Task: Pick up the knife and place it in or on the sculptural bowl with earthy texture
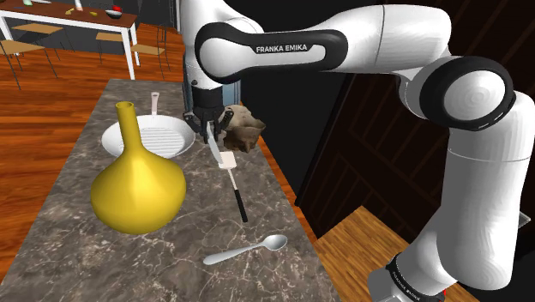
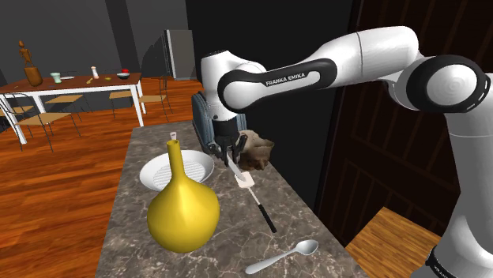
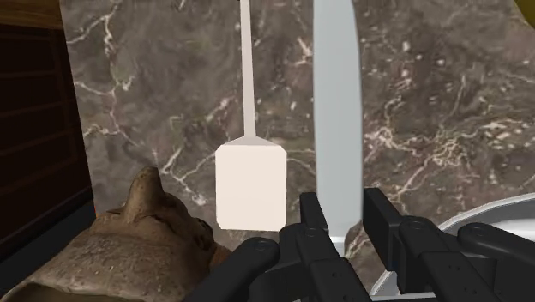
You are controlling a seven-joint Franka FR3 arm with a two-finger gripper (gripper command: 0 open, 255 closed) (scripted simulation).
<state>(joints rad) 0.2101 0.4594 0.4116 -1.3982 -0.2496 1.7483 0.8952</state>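
This is a home: a kitchen counter opening onto a dining area. Beneath the gripper [image 1: 208, 129] runs a brown, marble-patterned counter [image 1: 69, 232] laid with cooking things. A white ridged pan [image 1: 150, 137] sits just beside the gripper, a spatula [image 1: 233, 184] lies below it, and a spoon [image 1: 249, 250] lies farther back toward the stand. A yellow vase [image 1: 137, 193] stands near the pan, and the gripper itself clasps a knife [image 3: 336, 103]. Well beyond the gripper, across a wooden floor [image 1: 34, 129], stands a white dining table [image 2: 79, 83] with chairs [image 2: 43, 118] and small things on top. What looks like a grey fridge [image 2: 180, 54] stands by the far wall.
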